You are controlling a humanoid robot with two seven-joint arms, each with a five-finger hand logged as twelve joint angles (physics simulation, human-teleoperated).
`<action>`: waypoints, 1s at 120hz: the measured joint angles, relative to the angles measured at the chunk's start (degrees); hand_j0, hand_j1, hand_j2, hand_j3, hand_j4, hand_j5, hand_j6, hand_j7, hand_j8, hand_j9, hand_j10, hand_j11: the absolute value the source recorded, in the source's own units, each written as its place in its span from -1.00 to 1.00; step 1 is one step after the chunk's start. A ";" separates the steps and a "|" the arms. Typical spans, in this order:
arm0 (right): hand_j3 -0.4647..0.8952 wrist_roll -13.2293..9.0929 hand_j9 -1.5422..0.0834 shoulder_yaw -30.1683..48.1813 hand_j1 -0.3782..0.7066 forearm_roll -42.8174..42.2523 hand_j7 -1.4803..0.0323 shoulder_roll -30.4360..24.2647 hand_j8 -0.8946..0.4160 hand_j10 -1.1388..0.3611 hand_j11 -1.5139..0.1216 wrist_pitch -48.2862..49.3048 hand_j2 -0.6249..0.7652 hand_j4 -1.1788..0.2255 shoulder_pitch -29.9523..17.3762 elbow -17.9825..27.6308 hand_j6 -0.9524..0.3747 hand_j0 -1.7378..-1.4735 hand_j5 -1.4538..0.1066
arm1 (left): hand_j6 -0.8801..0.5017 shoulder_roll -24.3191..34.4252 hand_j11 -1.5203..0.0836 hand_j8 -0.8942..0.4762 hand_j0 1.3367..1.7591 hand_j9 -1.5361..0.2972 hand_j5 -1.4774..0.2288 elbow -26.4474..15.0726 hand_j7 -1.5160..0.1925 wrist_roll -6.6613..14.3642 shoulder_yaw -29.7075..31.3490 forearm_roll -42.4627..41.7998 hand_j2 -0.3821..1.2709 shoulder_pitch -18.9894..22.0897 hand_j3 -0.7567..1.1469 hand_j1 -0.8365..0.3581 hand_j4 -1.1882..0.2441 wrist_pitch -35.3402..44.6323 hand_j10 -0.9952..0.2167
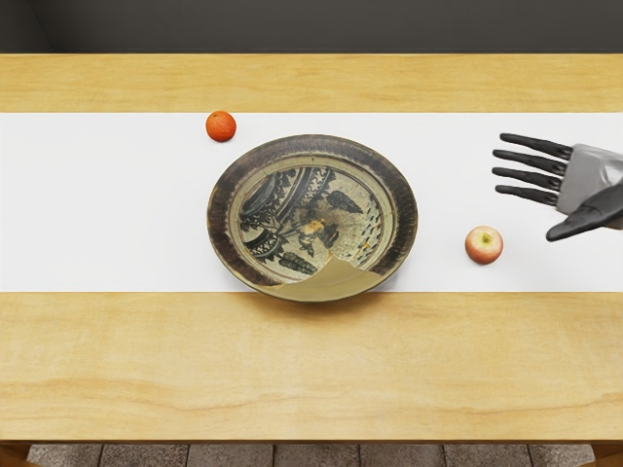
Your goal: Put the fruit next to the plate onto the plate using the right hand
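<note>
On the white table runner [97, 204], which crosses a light wooden table [311, 370], items are listed left to right. Orange [221, 125]: small, round, deep orange, lying just off the plate's upper-left rim and apart from it. Plate [220, 219]: wide, shallow ceramic dish with a dark brown rim, a pale well painted with dark figures, and a tan patch breaking the near edge; nothing lies on it. Apple [484, 244]: small, round, red blushing to yellow, stem dimple facing up; it sits on the runner near the plate's right rim, not touching it and not yet on the plate. Being on the right hand's side, it is judged the likelier item for the task, as the orange lies farther from that hand. Handling, as judged: light, firm, smooth-skinned and apt to roll; best taken from above, fingers and thumb closing across its widest girth. Right hand [569, 190]: dark, entering from the right edge, up and right of the apple and clear of it; fingers [531, 148] straight and spread, thumb extended below, holding nothing. Left arm: not in view.
</note>
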 joint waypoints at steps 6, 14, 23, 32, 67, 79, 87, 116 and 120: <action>-0.32 0.00 0.85 0.27 -0.89 0.22 0.91 -0.02 0.33 0.49 0.81 0.65 -0.10 0.64 -0.18 -0.16 0.40 -0.40 0.82 | 0.27 0.00 0.90 0.30 0.52 0.68 0.73 0.00 0.77 -0.01 0.00 0.00 -0.54 0.00 -0.21 0.98 0.66 0.00 0.64; -0.32 0.00 0.86 0.35 -0.90 0.41 0.92 0.07 0.33 0.49 0.81 1.16 -0.10 0.65 -0.15 -0.24 0.40 -0.40 0.82 | 0.27 0.00 0.90 0.30 0.52 0.68 0.73 -0.01 0.77 0.01 0.00 0.00 -0.54 0.00 -0.21 0.98 0.66 0.00 0.64; -0.32 0.00 0.86 -1.65 -0.90 -1.09 0.92 -0.26 0.34 0.49 0.82 1.45 -0.10 0.65 2.01 -0.08 0.40 -0.40 0.83 | 0.27 0.00 0.90 0.30 0.52 0.68 0.73 -0.01 0.77 -0.01 0.00 0.00 -0.54 0.00 -0.21 0.98 0.66 0.00 0.64; -0.32 0.00 0.86 -8.52 -0.89 -9.20 0.91 -1.16 0.33 0.49 0.81 -3.26 -0.11 0.64 7.92 1.56 0.40 -0.40 0.82 | 0.27 0.00 0.90 0.30 0.52 0.68 0.73 0.00 0.77 0.00 0.00 0.00 -0.54 0.00 -0.21 0.98 0.66 0.00 0.64; -0.32 0.00 0.84 -32.43 -0.87 -47.14 0.90 2.49 0.31 0.47 0.80 -44.27 -0.11 0.63 16.58 10.89 0.38 -0.40 0.81 | 0.27 0.00 0.90 0.30 0.52 0.68 0.73 0.01 0.77 0.00 0.00 0.00 -0.54 0.00 -0.21 0.98 0.66 0.00 0.64; -0.32 0.00 0.84 -41.56 -0.87 -52.89 0.89 4.69 0.31 0.47 0.79 -51.82 -0.11 0.62 18.94 10.89 0.38 -0.40 0.80 | 0.27 0.00 0.90 0.30 0.52 0.68 0.73 0.02 0.77 0.01 0.00 0.00 -0.54 0.00 -0.21 0.98 0.66 0.00 0.64; -0.32 0.00 0.82 -47.04 -0.84 -54.55 0.88 5.36 0.29 0.45 0.78 -54.08 -0.11 0.61 21.76 10.02 0.36 -0.40 0.78 | 0.27 0.00 0.90 0.30 0.52 0.68 0.73 0.01 0.77 0.00 0.00 0.00 -0.54 0.00 -0.21 0.98 0.66 0.00 0.64; -0.32 0.00 0.68 -55.00 -0.65 -56.29 0.73 8.45 0.16 0.34 0.64 -62.24 -0.14 0.48 24.80 7.13 0.23 -0.40 0.64 | 0.27 0.00 0.90 0.30 0.52 0.68 0.73 0.01 0.77 -0.01 0.00 0.00 -0.54 0.00 -0.21 0.98 0.66 0.00 0.64; -0.32 0.00 0.65 -55.77 -0.61 -56.36 0.69 8.80 0.13 0.31 0.61 -63.13 -0.14 0.46 24.86 6.75 0.20 -0.40 0.61 | 0.27 0.00 0.90 0.30 0.52 0.68 0.73 0.01 0.77 0.00 0.00 0.00 -0.54 0.00 -0.21 0.98 0.66 0.00 0.64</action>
